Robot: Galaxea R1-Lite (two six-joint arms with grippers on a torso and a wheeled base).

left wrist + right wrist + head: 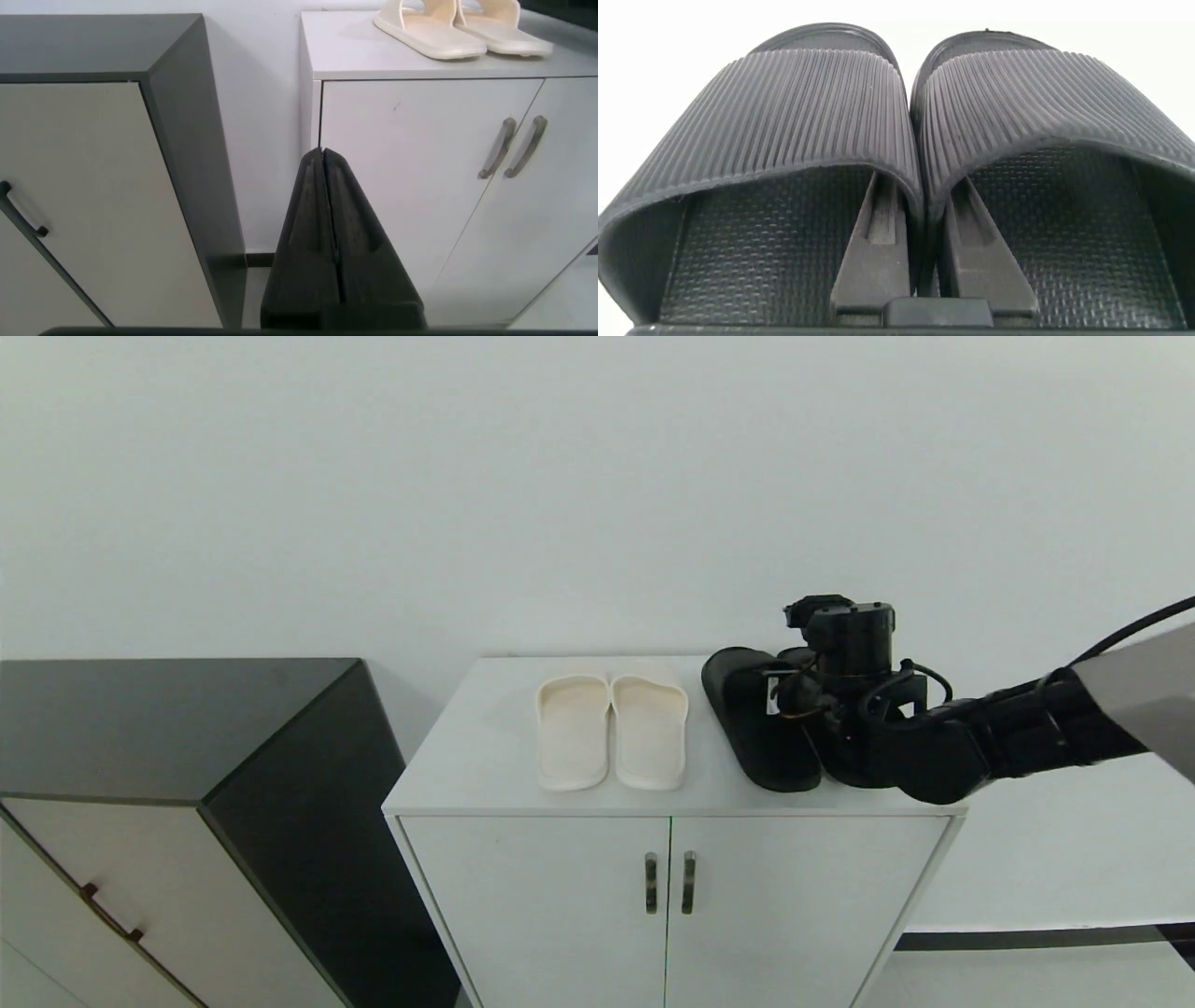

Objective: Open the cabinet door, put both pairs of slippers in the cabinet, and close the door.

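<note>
Two-finger pinch by right gripper (920, 201) on touching inner walls of black slippers (747, 728), atop white cabinet (467, 775). Just beside: cream slippers (611, 731). Below: doors (560, 905) shut. Left gripper (324, 163) pressed together, empty. Nothing stowed yet.

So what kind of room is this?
Probably a hallway by a front door, or a mock-up of one: a white cabinet with cream slippers and black slippers on top, a dark cabinet beside it, and a bare wall.

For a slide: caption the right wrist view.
Right gripper clamps the black slippers by adjoining sides, one finger inside each.
</note>
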